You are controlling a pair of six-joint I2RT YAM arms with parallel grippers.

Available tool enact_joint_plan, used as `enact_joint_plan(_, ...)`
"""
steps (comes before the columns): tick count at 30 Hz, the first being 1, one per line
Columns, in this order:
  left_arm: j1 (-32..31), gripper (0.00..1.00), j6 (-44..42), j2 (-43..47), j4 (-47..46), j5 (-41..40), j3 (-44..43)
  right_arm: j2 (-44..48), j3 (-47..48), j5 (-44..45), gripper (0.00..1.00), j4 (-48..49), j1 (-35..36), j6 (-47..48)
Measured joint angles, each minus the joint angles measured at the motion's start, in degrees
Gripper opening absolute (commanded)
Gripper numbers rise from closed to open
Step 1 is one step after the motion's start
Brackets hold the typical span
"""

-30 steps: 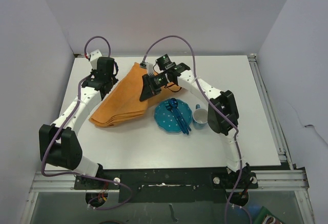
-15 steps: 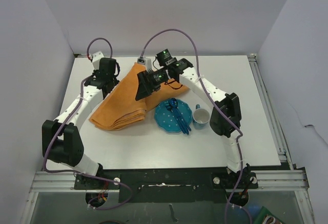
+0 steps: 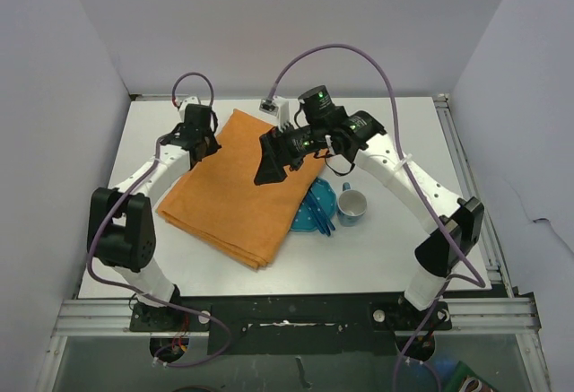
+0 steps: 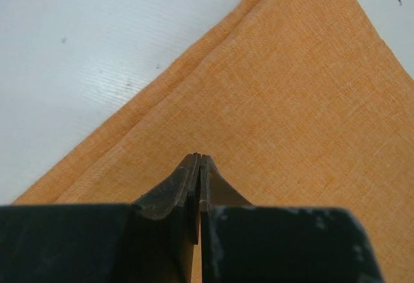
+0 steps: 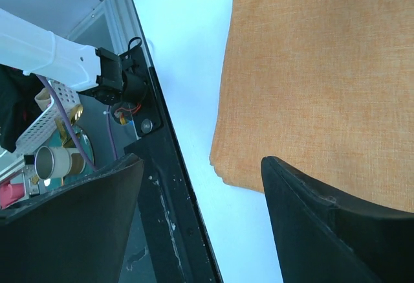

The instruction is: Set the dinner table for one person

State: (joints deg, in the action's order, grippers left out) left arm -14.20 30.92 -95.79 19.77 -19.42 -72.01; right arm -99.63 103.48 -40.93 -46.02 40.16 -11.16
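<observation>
Just let go with right gripper (image 5: pixel 202 164): jaws wide apart, nothing between, hanging over an edge of the orange cloth (image 5: pixel 323 76)

Closed up left gripper (image 4: pixel 199 160) too: jaws pressed together, no fabric seen between, tips low over the cloth's far-left part; can't tell if touching

Outward from there: cloth opened flat, lying diagonally across the middle of the dinner table (image 3: pixel 377 257), right edge draped over the left part of the blue plate (image 3: pixel 327 196); blue cutlery (image 3: pixel 323 220) on that plate, cup (image 3: pixel 352 204) just beside it on the right

Reads as unfold step done, but mat overlapping the plate; probably need to pull plate, cutlery and cup clear, then set them on the cloth

Versus a second ago: was a narrow folded bundle left of the plate, plate fully exposed, right gripper down at the cloth's far end; now spread much wider, right arm stretched out further, left gripper shifted slightly to the right and lowered
</observation>
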Motion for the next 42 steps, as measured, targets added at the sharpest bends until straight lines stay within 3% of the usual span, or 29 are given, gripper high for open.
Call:
enact_joint_plan(8, 0.11, 0.0, -1.6, -9.05, -6.03, 11.89, -3.82, 1.79, -4.35, 2.69, 0.72, 0.31, -0.52, 0.0)
enact_joint_plan(19, 2.32, 0.0, -1.6, -30.27, -11.67, 29.2, -16.74, 1.46, -8.11, 3.28, 0.71, 1.44, -2.01, -0.22)
enact_joint_plan(24, 5.07, 0.0, 0.46, -35.06, -13.75, 33.99, -21.51, 1.46, -10.08, 3.52, 0.71, 1.6, -2.67, -0.46)
enact_joint_plan(33, 12.79, 0.0, 7.02, -35.34, -18.62, 34.75, -19.08, 1.49, -13.35, 3.41, 0.7, 3.28, -3.63, -0.92)
enact_joint_plan(42, 18.14, 0.0, 7.87, -32.02, -17.66, 23.65, -15.74, 2.16, -18.25, 4.42, 0.7, 3.85, -5.29, -1.2)
